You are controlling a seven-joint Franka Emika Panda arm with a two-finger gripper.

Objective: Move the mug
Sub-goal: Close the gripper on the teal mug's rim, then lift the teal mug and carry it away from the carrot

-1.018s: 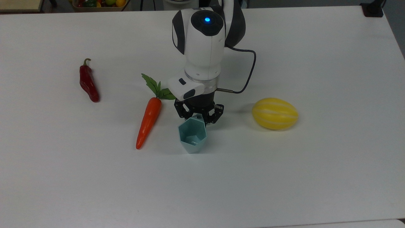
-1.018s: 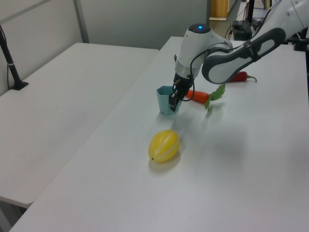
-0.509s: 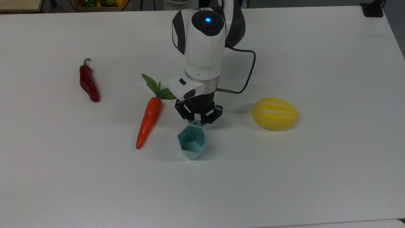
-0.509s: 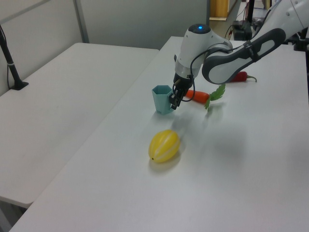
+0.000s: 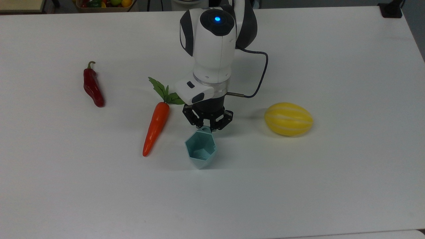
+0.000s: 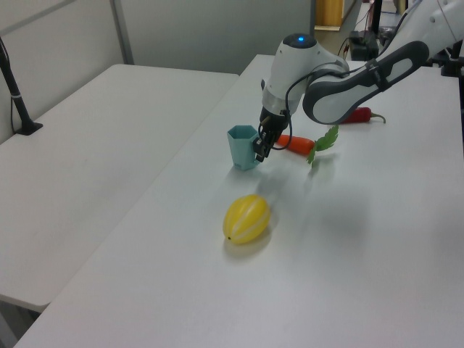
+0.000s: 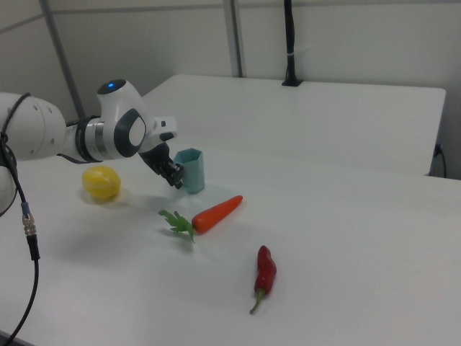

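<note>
The mug (image 5: 200,150) is a pale teal faceted cup, upright, just below the arm's wrist in the top view. My gripper (image 5: 207,127) is shut on the mug's handle, on the side facing the arm. In the left view the mug (image 6: 243,148) hangs to the left of the gripper (image 6: 259,148). In the right view the mug (image 7: 191,169) is on the right of the gripper (image 7: 175,177). Whether the mug's base touches the white table (image 5: 298,186) I cannot tell.
An orange carrot (image 5: 156,127) with green leaves lies close to the mug on the top view's left. A dark red chili (image 5: 93,86) lies further left. A yellow striped melon (image 5: 288,119) sits on the top view's right. A fruit box (image 5: 104,4) stands beyond the far edge.
The fingers have drawn together on the mug's handle. The mug has shifted a little toward the top view's bottom left and sits slightly higher in the left view.
</note>
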